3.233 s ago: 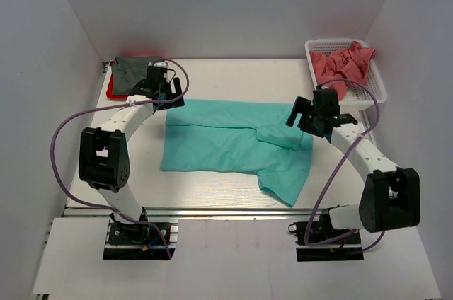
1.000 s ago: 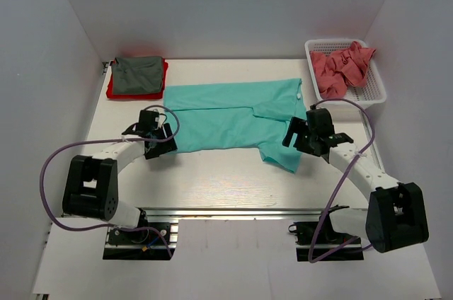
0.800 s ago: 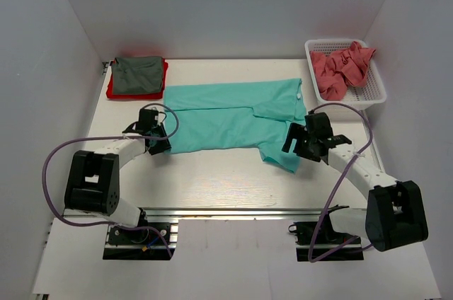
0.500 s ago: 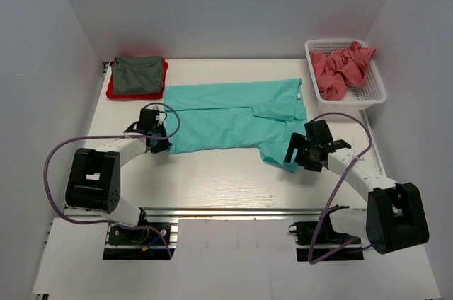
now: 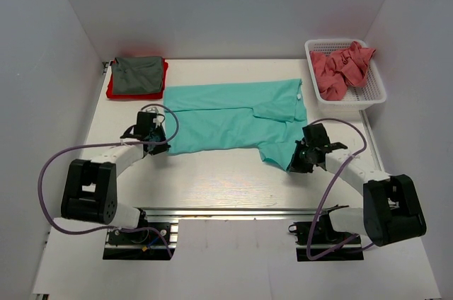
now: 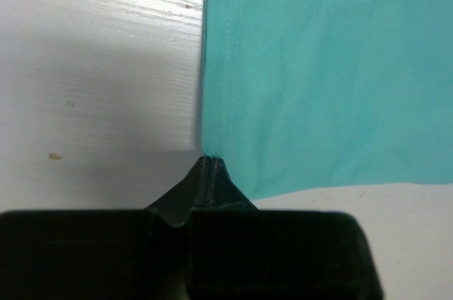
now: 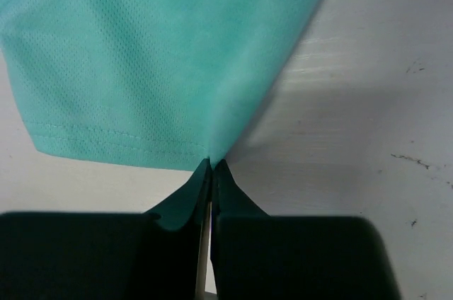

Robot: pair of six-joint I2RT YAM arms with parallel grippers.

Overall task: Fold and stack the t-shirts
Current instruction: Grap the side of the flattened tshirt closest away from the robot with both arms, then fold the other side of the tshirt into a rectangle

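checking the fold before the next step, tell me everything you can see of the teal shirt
The teal-green t-shirt is soft, fine-knit cloth with a stitched hem. It lies flat on the white wood-grain table, folded into a long band across the middle, with one sleeve sticking out toward the near right. The left gripper is shut on its near-left corner, and the right gripper is shut on the corner of that sleeve, where the cloth draws to a point.
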